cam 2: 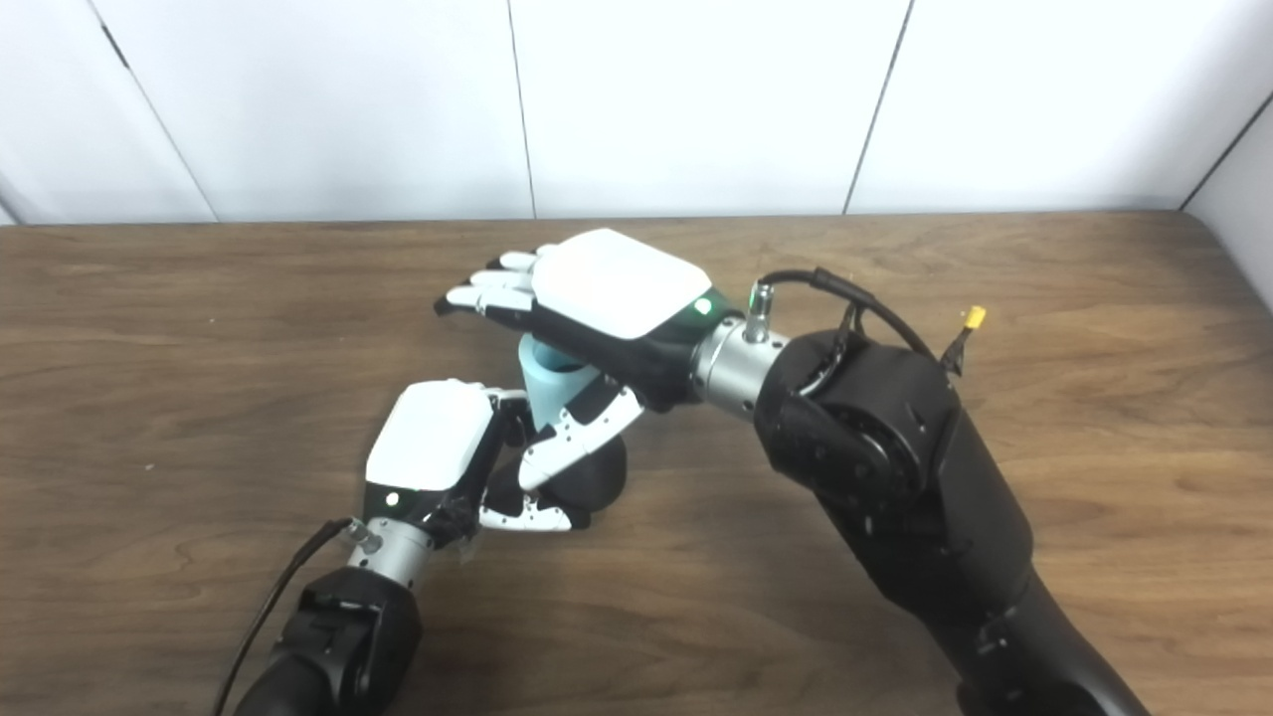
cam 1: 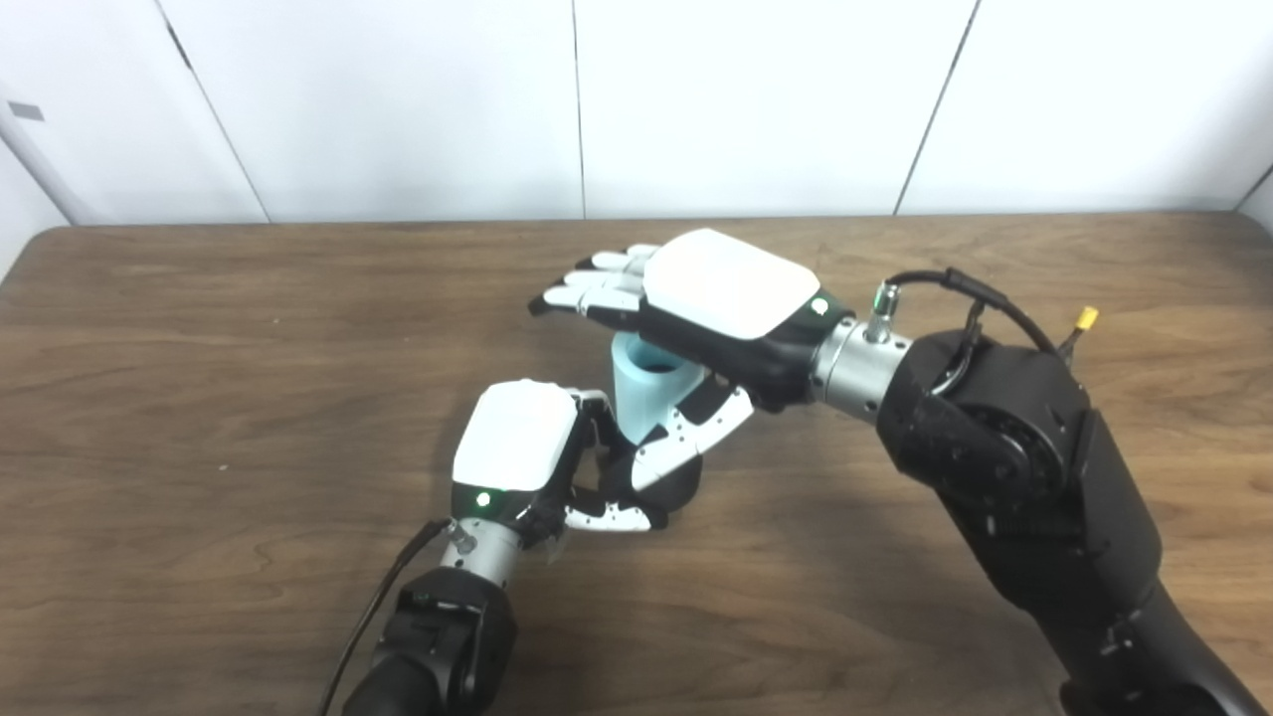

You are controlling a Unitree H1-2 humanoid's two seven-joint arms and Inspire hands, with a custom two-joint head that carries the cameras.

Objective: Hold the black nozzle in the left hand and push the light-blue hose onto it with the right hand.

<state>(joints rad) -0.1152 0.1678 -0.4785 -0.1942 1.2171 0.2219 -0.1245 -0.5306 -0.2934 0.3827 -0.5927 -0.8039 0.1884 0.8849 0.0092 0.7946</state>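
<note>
Here, both hands meet at the middle of the wooden table (cam 1: 199, 398).
The left hand (cam 1: 517, 438) grips the black nozzle (cam 2: 587, 477); the light-blue hose (cam 1: 646, 388) stands upright on it, under the right hand (cam 1: 716, 298), whose fingers (cam 1: 587, 293) are stretched apart above the hose.

On the wooden table (cam 2: 199, 348), the left hand (cam 2: 438, 447) grips the black nozzle (cam 2: 592, 482) while the right hand (cam 2: 597, 298) lies palm-down over the upright light-blue hose (cam 2: 549, 393), fingers extended and thumb alongside it.
</note>
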